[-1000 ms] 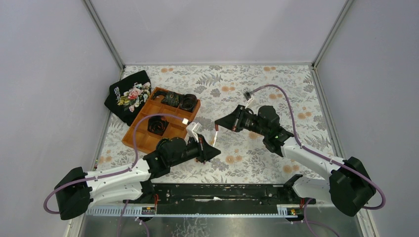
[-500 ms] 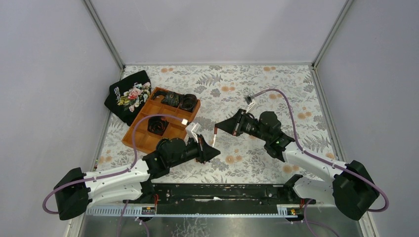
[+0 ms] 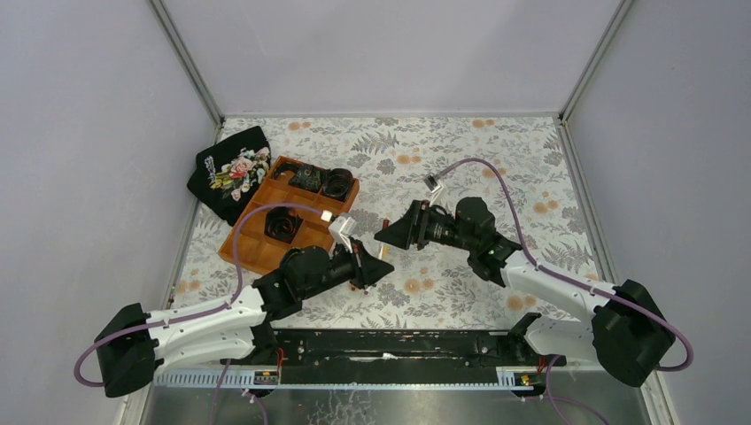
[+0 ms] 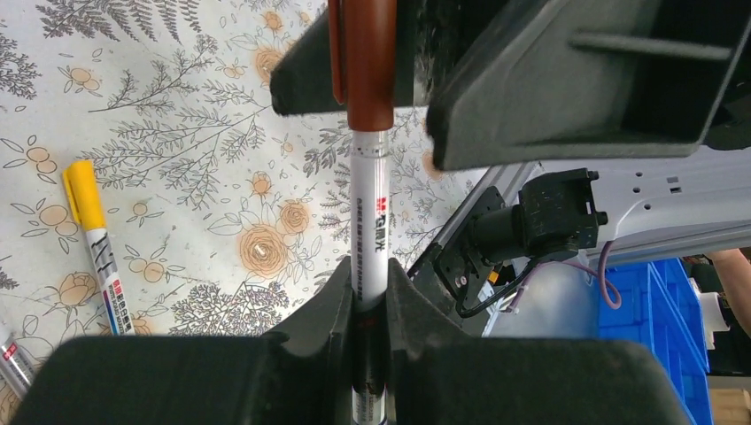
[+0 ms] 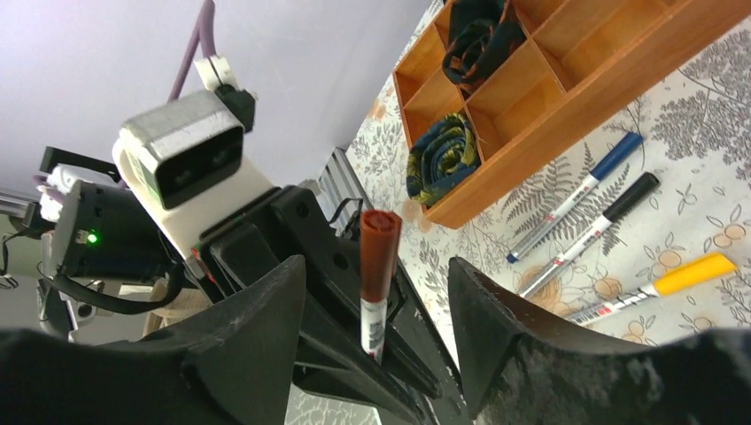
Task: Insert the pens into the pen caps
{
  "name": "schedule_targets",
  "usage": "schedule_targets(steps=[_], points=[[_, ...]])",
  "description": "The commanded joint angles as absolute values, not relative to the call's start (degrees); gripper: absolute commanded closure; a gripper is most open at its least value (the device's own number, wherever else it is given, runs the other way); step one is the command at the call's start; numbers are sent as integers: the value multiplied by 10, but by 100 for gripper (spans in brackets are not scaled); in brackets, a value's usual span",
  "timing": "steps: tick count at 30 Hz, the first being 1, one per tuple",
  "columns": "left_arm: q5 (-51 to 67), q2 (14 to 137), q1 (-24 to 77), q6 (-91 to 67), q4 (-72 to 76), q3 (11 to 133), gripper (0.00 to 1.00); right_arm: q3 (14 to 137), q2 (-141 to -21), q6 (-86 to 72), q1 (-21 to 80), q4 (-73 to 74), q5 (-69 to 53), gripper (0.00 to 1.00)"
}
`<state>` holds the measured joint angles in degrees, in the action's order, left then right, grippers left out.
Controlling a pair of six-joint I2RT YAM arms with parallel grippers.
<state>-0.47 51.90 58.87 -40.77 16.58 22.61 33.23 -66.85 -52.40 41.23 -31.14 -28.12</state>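
I have the red-capped pen [image 4: 369,221] standing upright between the two grippers near the table's middle, its red cap [image 5: 379,241] seated on top. My left gripper [image 4: 370,305] is clamped tight on the white barrel. My right gripper [image 5: 374,266] straddles the cap, jaws wide apart and touching nothing.

The blue pen [image 5: 576,195], black pen [image 5: 592,232] and yellow pen [image 5: 660,283] lie capped on the flowered tablecloth [image 3: 460,150], just beside the orange tray [image 5: 576,111]. Three of its compartments each hold rolled dark fabric [image 3: 282,224]. A black floral cloth [image 3: 232,173] lies at its far left.
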Motion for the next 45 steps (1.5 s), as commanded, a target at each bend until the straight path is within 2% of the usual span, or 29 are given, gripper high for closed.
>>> schedule_targets(steps=[1,4,7,9,13,16,27,36,45], points=[[-15,505,587,-395,191,238,100,389,-677,-518,415,-337,-273,34],[-13,503,588,-394,188,239,100,406,-687,-515,415,-335,-267,34],[-11,500,588,-394,186,239,100,429,-701,-504,416,-316,-268,41],[-11,498,588,-393,184,240,100,437,-707,-498,415,-306,-270,50],[-14,494,588,-393,186,242,100,438,-711,-487,415,-285,-280,88],[-26,495,588,-387,189,250,100,422,-708,-487,415,-276,-299,100],[-62,527,578,-342,193,321,100,345,-678,-521,433,-265,-319,100],[36,533,508,-356,241,348,100,312,-680,-531,469,-270,-343,100],[78,529,466,-347,232,366,100,279,-699,-549,509,-289,-350,100]])
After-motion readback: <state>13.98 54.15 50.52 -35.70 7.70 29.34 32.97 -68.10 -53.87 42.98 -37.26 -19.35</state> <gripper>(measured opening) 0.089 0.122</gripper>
